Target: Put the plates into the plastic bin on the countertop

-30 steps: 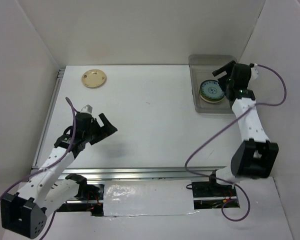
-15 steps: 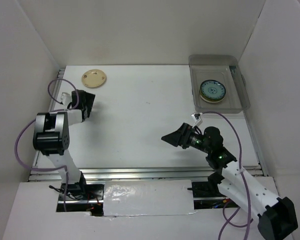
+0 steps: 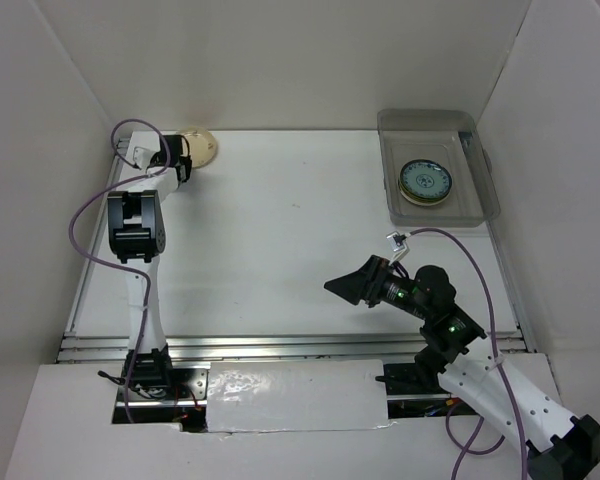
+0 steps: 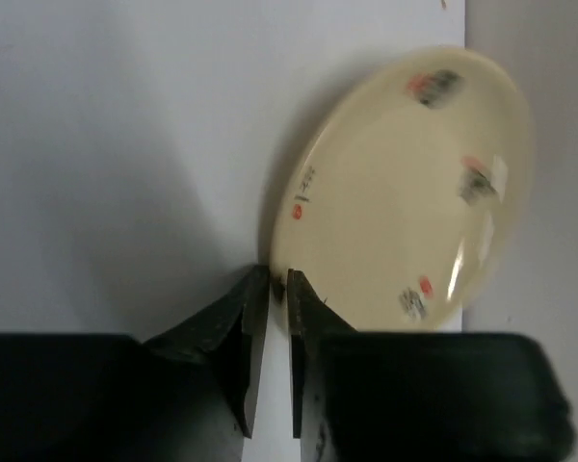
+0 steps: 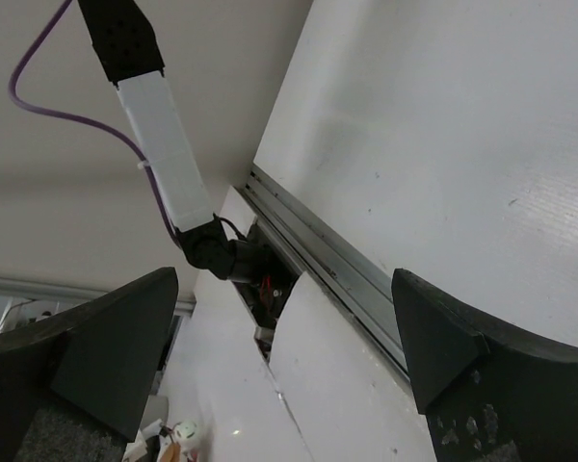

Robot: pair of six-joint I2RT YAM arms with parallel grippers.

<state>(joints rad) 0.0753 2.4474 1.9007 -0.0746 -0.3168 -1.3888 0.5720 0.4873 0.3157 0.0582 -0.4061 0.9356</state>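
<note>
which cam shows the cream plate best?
Left wrist: cream plate large, right of centre, marks clear, left gripper at its rim. Top external shows it small, partly behind that gripper. Right wrist misses it.

**Tabletop** (image 3: 280,230): flat, white, rectangular. A metal rail (image 3: 280,345) runs along the near edge, and white walls stand on three sides.

**Item 1:** cream plate (image 4: 405,192), small and round, with dark and red marks. It is at the far left corner, near the back wall. It looks slightly tipped, though it may be lying flat.

**Item 2:** plastic bin (image 3: 425,135), clear and greyish, with low walls and rounded corners. It is at the far right corner, just beside the right wall.
</note>
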